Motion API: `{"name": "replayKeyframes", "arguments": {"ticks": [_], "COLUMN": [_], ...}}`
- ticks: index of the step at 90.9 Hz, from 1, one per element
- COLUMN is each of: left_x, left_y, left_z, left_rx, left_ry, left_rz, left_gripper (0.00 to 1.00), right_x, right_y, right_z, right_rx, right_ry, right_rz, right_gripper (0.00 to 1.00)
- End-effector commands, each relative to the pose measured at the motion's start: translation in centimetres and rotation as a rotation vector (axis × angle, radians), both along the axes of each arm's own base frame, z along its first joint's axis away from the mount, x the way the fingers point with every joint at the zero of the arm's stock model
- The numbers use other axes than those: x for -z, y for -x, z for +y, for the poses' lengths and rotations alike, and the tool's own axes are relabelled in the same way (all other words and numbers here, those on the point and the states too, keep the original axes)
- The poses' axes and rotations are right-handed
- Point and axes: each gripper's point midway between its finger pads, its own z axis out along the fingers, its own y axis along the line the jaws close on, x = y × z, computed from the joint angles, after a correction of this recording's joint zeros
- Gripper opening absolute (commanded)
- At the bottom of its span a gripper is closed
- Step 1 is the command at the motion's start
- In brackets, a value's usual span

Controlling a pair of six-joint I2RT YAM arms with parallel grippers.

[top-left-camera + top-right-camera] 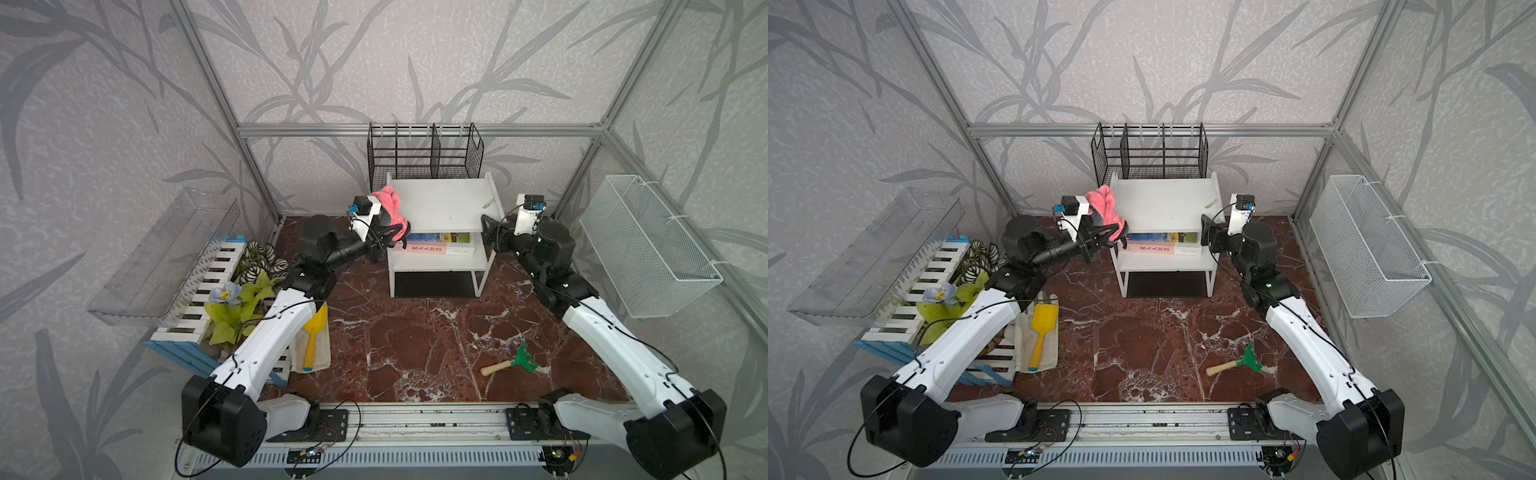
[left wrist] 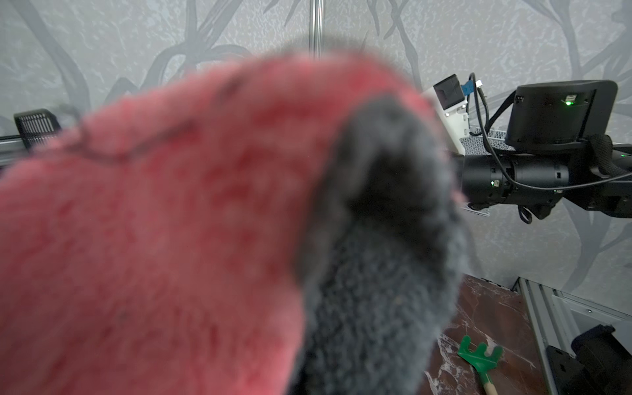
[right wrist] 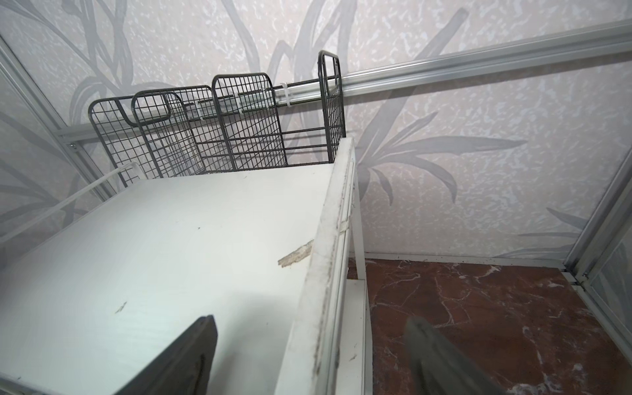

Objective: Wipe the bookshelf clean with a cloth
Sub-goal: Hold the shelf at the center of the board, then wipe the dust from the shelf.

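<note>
I'm working in a lab test cell dressed up as a home corner. An aluminium frame [image 1: 311, 129] carries panels of leaf-print wallpaper [image 1: 374, 50]. The left arm [image 1: 270, 332] and right arm [image 1: 615, 332] bolt to a rail [image 1: 415, 417] beside a bare circuit board [image 1: 305, 455]. On the marble-patterned surface [image 1: 415, 345] stand props: bookshelf [image 1: 440, 199], picket fence [image 1: 216, 266], fake flower [image 1: 224, 294], toy rake [image 1: 524, 359].

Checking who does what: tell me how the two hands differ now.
The left hand is shut on the cloth; the right hand is open and empty. The left hand is at the bookshelf's left edge; the right hand straddles its right rim. Both are at its top level.
</note>
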Motion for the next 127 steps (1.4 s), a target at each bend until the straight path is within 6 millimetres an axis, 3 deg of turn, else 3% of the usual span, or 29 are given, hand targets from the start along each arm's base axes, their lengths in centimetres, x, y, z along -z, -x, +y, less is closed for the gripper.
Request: {"name": "replayKeyframes", "arguments": {"ticks": [1,7,15,25,45,57,71,77,88,94,100,107,114,116,120,127], "left_x": [2.0,0.7,-2.8,-5.0,-1.6,-0.7,1.0,2.8,2.9,2.0,0.9,0.5,2.3,2.0,4.0,3.6], "left_y": [-0.6,-0.1,0.5,-0.1,-4.2,-6.1,-11.1,-14.1,-19.0,-20.3,-20.1,-18.1,-15.6,-14.4,-13.3,-10.8], "left_z": [0.8,2.0,4.3,5.2,2.7,1.6,1.1,0.1,-0.2,-0.4,-0.5,-0.4,-0.5,-0.4,-0.2,1.2], "left_rx": [-0.065,-0.131,-0.26,-0.325,-0.251,-0.22,-0.266,-0.254,-0.313,-0.317,-0.307,-0.276,-0.256,-0.257,-0.288,-0.35], "left_ry": [-0.004,0.037,0.092,0.087,-0.014,-0.047,-0.112,-0.144,-0.221,-0.249,-0.264,-0.282,-0.294,-0.292,-0.302,-0.22], "left_rz": [0.038,0.006,-0.042,-0.027,0.161,0.19,0.216,0.25,0.263,0.26,0.271,0.33,0.422,0.414,0.419,0.321], "left_gripper": [0.0,0.0,0.0,0.0,0.0,0.0,0.0,0.0,0.0,0.0,0.0,0.0,0.0,0.0,0.0,0.0], "right_x": [1.0,1.4,1.8,2.1,2.5,2.4,2.6,2.7,2.5,2.3,2.3,2.4,2.4,2.5,2.5,2.3], "right_y": [-0.1,-0.2,-0.3,-0.3,0.0,0.2,0.2,0.0,-0.4,-0.5,-0.5,-0.4,-0.3,-0.2,-0.1,0.0], "right_z": [-0.1,-0.4,-0.3,-0.3,-0.7,-0.9,-0.7,-0.5,0.1,0.4,0.5,0.5,0.4,0.4,0.3,0.2], "right_rx": [0.003,0.014,0.011,0.012,0.027,0.033,0.027,0.017,-0.004,-0.015,-0.022,-0.024,-0.02,-0.02,-0.02,-0.017], "right_ry": [0.0,0.015,0.026,0.018,0.021,0.03,0.02,0.005,-0.023,-0.032,-0.039,-0.042,-0.045,-0.046,-0.049,-0.05], "right_rz": [0.011,0.021,0.039,0.046,0.054,0.051,0.058,0.06,0.064,0.059,0.055,0.052,0.046,0.045,0.044,0.036], "right_gripper": [0.9,0.9,0.9,0.9,0.9,0.9,0.9,0.9,0.9,0.9,0.9,0.9,0.9,0.9,0.9,0.9]}}
